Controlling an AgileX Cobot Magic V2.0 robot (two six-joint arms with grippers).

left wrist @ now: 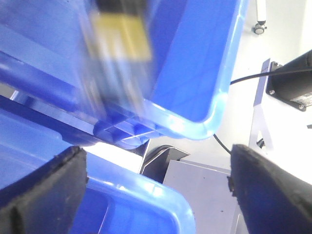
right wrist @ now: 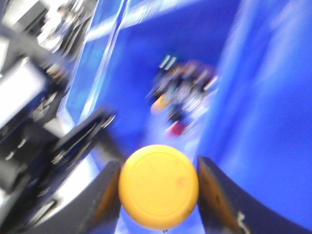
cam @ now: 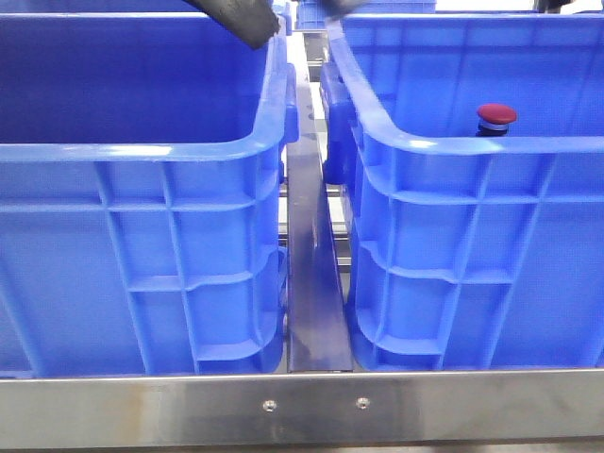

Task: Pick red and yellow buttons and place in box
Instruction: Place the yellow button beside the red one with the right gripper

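Step in hand: the right gripper (right wrist: 158,195) is carrying the yellow button (right wrist: 159,186), clamped between its two fingers — this reads as the transfer stage, after pick-up and before release (a judgement from the heavy motion blur in the right wrist view).

Right gripper: closed on the yellow cap, one finger on each side of it; below and beyond it lies a blue crate interior holding a blurred pile of small parts (right wrist: 183,95), too smeared to name.

Left gripper: its fingers (left wrist: 41,190) stand wide apart with nothing between them; it hangs over the rims of the two crates, and a blurred yellowish block near it cannot be identified.

Red button (cam: 495,117): sits inside the right blue crate (cam: 472,245), near its front wall, its cap just showing above the rim.

Left blue crate (cam: 142,255): its inside is hidden from the front view by the near wall — which crate is the target box cannot be told.

Next move: bring the yellow button over the target crate, then part the fingers to drop it.

Look of the yellow button: a round, smooth, yellow-orange domed cap; its base is hidden.
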